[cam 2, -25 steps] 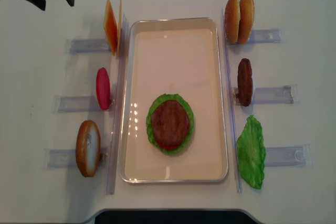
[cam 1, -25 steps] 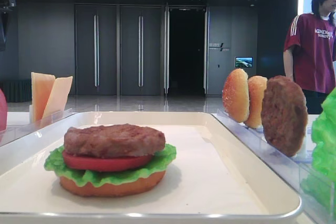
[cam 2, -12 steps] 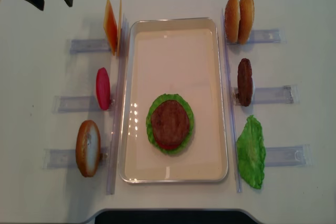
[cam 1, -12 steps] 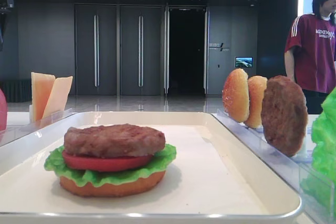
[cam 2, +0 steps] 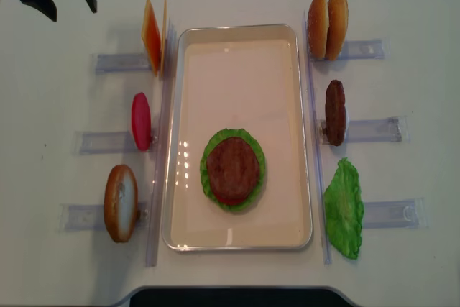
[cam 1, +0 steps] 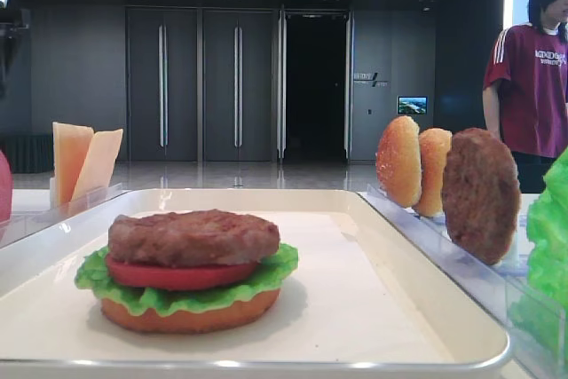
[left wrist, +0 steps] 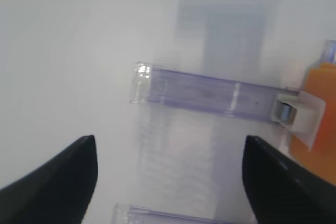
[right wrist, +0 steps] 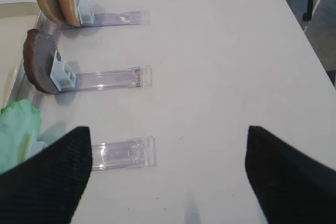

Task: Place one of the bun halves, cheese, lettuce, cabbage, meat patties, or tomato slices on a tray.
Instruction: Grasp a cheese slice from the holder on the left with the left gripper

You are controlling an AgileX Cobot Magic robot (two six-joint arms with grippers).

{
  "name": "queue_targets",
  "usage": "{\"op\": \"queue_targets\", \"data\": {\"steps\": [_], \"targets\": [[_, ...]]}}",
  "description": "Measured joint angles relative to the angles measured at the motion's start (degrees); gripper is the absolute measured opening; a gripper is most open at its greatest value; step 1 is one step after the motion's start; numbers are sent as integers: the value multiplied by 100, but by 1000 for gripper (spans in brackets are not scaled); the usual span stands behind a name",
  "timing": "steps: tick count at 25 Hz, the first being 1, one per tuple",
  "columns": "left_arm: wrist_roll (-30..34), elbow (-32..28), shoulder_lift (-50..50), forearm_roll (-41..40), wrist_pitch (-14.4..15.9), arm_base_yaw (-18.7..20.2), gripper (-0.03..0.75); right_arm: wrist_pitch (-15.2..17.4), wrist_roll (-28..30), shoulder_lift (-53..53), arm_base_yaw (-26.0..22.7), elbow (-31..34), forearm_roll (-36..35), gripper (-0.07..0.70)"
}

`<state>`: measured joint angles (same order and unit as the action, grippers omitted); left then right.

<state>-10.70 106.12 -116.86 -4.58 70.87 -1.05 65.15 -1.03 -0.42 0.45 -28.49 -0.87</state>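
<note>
The cream tray (cam 2: 238,77) holds a stack of bun base, lettuce, tomato and meat patty (cam 2: 232,170), also seen low on the tray (cam 1: 191,237). Two cheese slices stand on edge in the far left rack: the paler cheese (cam 1: 99,164) and beside it a more orange slice (cam 1: 70,161). My left gripper (cam 2: 70,6) hangs open and empty at the table's far left corner, left of the cheese (cam 2: 164,32). The left wrist view shows the gripper (left wrist: 169,148) above bare table, with an orange slice (left wrist: 315,124) at the right edge. My right gripper (right wrist: 168,137) is open and empty over the table.
Clear racks flank the tray. On the left stand a tomato slice (cam 2: 141,121) and a bun half (cam 2: 120,202). On the right are two bun halves (cam 2: 327,25), a patty (cam 2: 335,111) and lettuce (cam 2: 343,208). A person (cam 1: 532,77) stands behind the table at the right.
My left gripper has shifted slightly leftward at the far left corner, still open. The food and tray have not moved.
</note>
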Motion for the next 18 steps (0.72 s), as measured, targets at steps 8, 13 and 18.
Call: {"op": "queue_targets", "data": {"steps": [8,13,18], "targets": [[-477,0,-64,0,0,774,661,0,0,0,0,0,-1,593],[-827,265,-70,-2,0,1290,661,0,0,0,0,0,23,593],[-1093,470,-83,-13,0,1703,661,0,0,0,0,0,23,593]]}}
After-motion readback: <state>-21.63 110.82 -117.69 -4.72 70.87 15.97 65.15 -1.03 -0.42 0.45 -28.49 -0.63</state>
